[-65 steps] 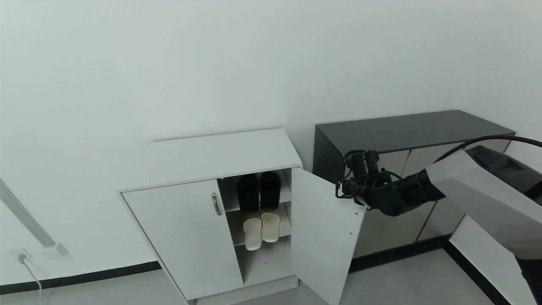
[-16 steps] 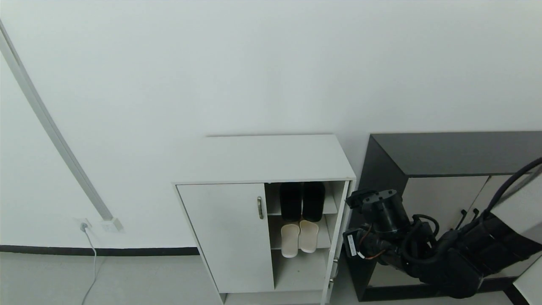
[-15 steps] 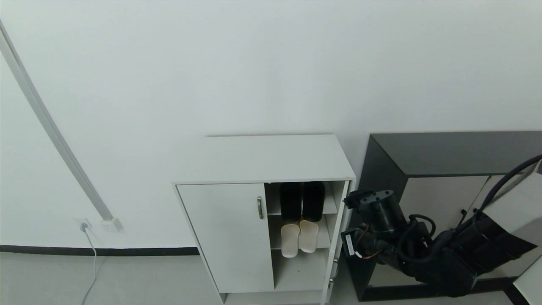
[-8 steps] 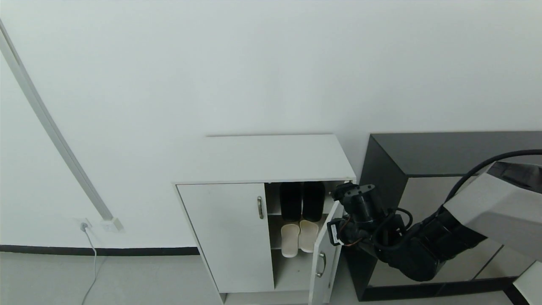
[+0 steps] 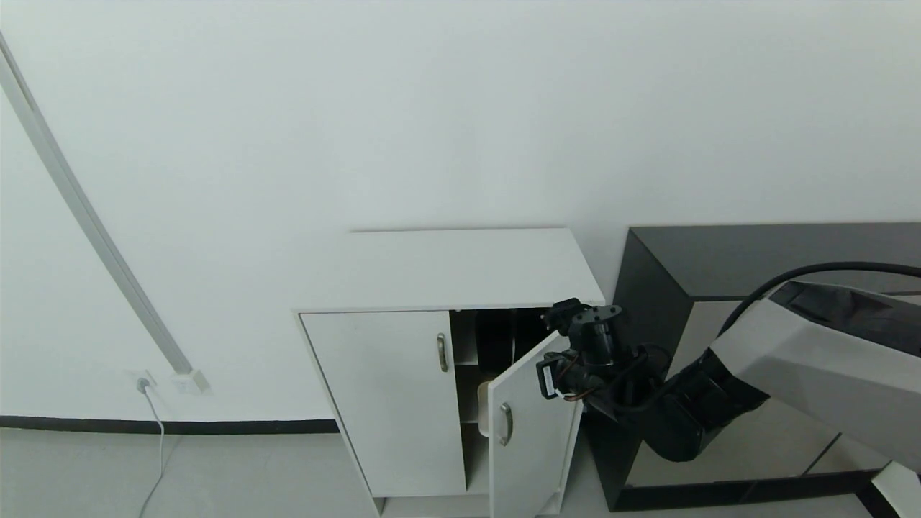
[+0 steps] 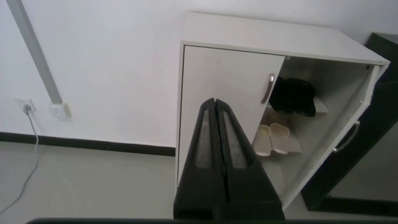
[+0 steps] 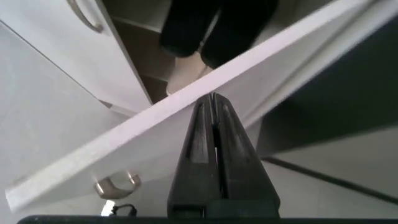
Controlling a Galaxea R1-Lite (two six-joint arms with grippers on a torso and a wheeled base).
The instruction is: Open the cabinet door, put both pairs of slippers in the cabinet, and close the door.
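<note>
Door point(image 5: 529, 432) swings from wide open to half shut as our closed right end effector point(image 7: 213, 102) pushes on it. We see black slippers point(image 6: 295, 96) and beige slippers point(image 6: 277, 138) shelved inside the cabinet point(image 5: 460, 270), so only closing remains. Our left end effector point(image 6: 215, 106) is closed too.

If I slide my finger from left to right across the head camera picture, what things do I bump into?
Wall socket → closed white door → black slippers → half-open door → black cabinet.
</note>
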